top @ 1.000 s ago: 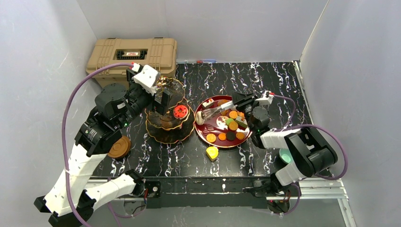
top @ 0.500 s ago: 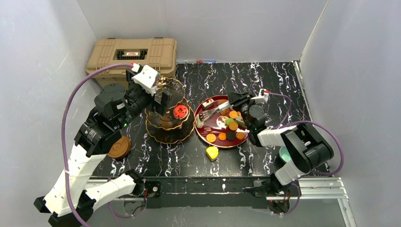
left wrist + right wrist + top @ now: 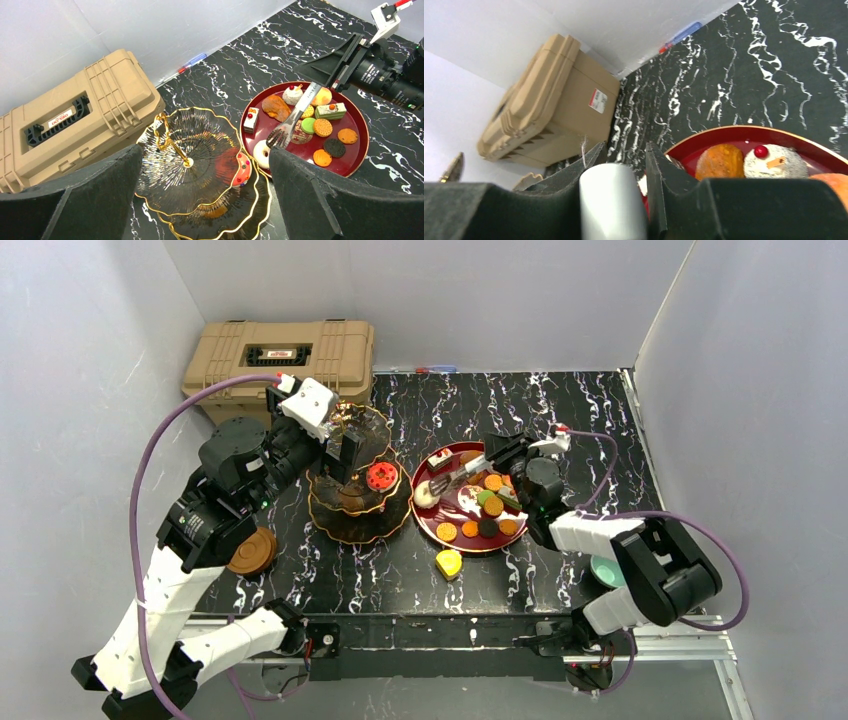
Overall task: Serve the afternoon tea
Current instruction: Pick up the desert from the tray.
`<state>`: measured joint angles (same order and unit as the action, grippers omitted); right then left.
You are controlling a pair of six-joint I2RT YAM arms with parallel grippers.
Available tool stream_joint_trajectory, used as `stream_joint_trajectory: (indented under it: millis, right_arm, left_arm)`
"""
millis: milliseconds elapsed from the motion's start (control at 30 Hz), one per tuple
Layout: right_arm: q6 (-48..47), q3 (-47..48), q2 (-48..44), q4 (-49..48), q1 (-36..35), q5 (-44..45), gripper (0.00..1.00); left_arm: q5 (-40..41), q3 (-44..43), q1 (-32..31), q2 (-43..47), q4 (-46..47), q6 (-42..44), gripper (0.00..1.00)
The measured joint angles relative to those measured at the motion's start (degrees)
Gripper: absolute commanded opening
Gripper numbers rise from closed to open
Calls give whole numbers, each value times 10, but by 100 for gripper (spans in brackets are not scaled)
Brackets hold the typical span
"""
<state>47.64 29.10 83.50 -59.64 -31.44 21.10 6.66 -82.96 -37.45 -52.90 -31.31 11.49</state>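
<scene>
The dark three-tier stand with gold rims holds a red donut on a lower tier; both show in the left wrist view, stand and donut. My left gripper hovers over the stand, open and empty. My right gripper is shut on silver tongs, whose tips lie over the red tray by a white donut. The tray holds several macarons and cakes. In the right wrist view the tongs' grey handle sits between the fingers.
A yellow cake lies on the table in front of the tray. A brown saucer sits by the left arm. A teal cup is partly hidden behind the right arm. A big tan case stands at the back left.
My right gripper has shifted slightly toward the back with the tongs, and their tips have moved a little over the tray. The left arm has not moved.
</scene>
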Motion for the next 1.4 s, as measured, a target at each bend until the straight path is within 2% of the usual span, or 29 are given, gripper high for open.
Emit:
stream_joint_trajectory:
  millis: [167,300,500,600,933,1167,1400]
  right_arm:
    - [-23,1,-10,59,-5,5,41]
    - [-16,1,-2,70,-5,9,41]
    - [-14,1,0,88,-7,31,52]
    - [-8,1,2,94,-9,39,53]
    - [67,-8,63,32,-11,43,49]
    - [108,-15,85,-24,-25,53,40]
    - [134,-23,133,-65,-42,56,42]
  left_arm:
    - [0,0,0,0,1,0,96]
    - [0,0,0,0,4,0,96]
    - [0,0,0,0,5,0,96]
    - [0,0,0,0,5,-2,96]
    - [0,0,0,0,6,-2,96]
    - [0,0,0,2,9,-2,96]
    - [0,0,0,2,9,-1,96]
